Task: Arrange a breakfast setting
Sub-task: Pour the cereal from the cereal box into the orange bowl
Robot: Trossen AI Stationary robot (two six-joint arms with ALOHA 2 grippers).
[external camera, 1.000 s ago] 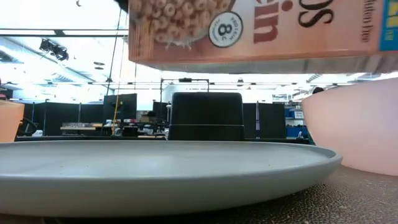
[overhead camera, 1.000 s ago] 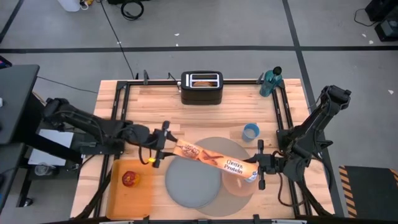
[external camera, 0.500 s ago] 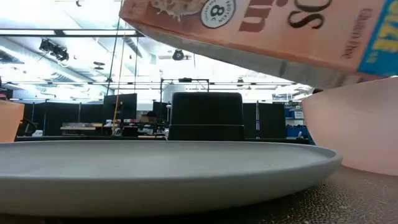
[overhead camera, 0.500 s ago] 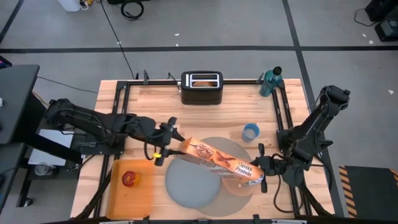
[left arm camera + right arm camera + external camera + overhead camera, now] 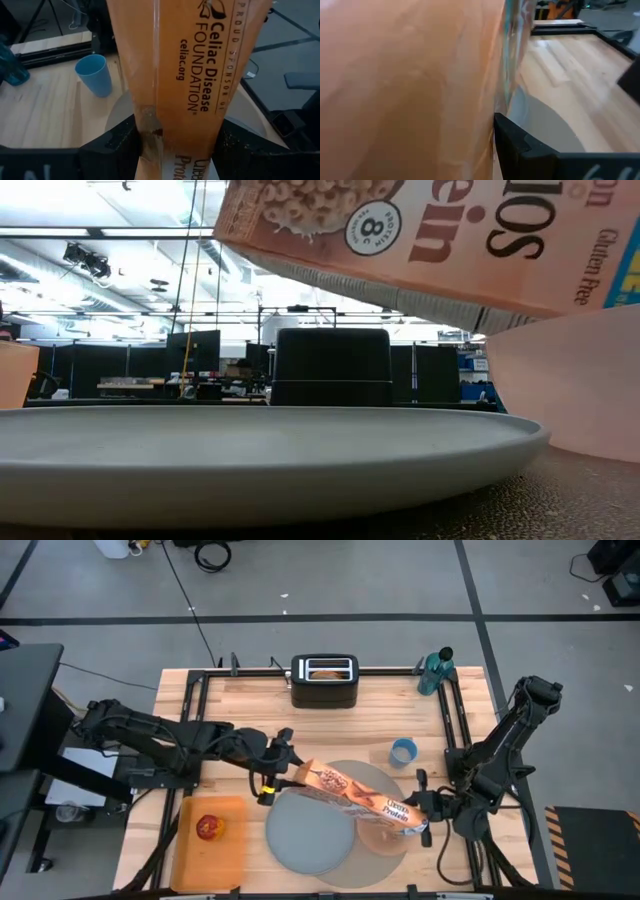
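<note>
Cereal box (image 5: 355, 798): held between both arms, tilted down to the right — its low end over the pink bowl (image 5: 385, 836), apparently to pour.
Left gripper (image 5: 272, 778): jaws clamped on the box's raised end.
Right gripper (image 5: 425, 814): jaws closed on the low end, steadying it.
Grey plate (image 5: 300, 845): on the round placemat (image 5: 362, 772), left of the bowl — bare.
Red apple (image 5: 208, 828): near-left, on the orange board (image 5: 225, 858).

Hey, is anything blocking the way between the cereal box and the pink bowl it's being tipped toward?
Nothing visible does. The cereal box, held by the left gripper and right gripper, slants with its lower end right over the pink bowl. The grey plate sits beside the bowl, not between them.
</note>
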